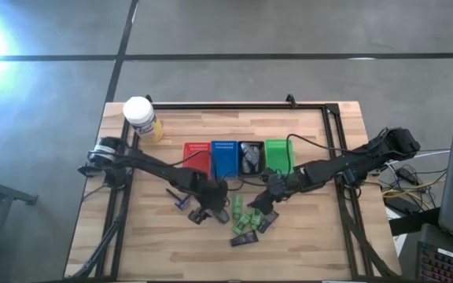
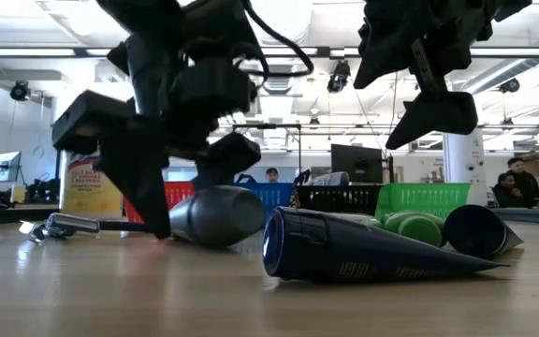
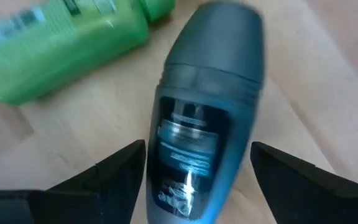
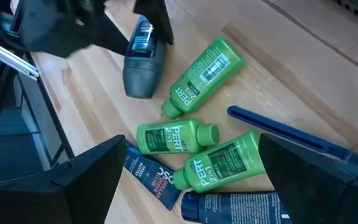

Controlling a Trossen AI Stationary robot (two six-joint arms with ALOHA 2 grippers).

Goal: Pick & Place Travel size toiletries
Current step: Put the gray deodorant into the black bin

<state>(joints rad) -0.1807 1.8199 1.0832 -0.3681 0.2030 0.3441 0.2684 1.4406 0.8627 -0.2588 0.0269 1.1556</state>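
I have the wooden desk [image 1: 305, 236] under both arms, with the four baskets in a row near its far edge: red basket [image 1: 197, 152], blue basket [image 1: 224, 155], black basket [image 1: 251, 156] and green basket [image 1: 278, 153]. A yellow jar [image 1: 143, 119] with a white cap stands at the far left corner.

My left gripper [image 1: 204, 212] is down at the desk's middle, just in front of the red and blue baskets. Its jaws stand released on either side of a grey roll-on [image 3: 201, 118] that lies on its side on the wood; whether the fingers [image 3: 110, 171] touch it I cannot tell.

My right gripper [image 1: 255, 207] hangs above the pile in front of the black and green baskets, jaws spread wide and holding nothing.

Beneath it lie three green bottles [image 4: 207, 73], close together, beside the roll-on. Dark blue tubes [image 4: 151, 177] lie just on the near side of them, touching the green ones. A blue toothbrush [image 4: 278, 130] lies next to them. A blue razor lies to the left of my left gripper.
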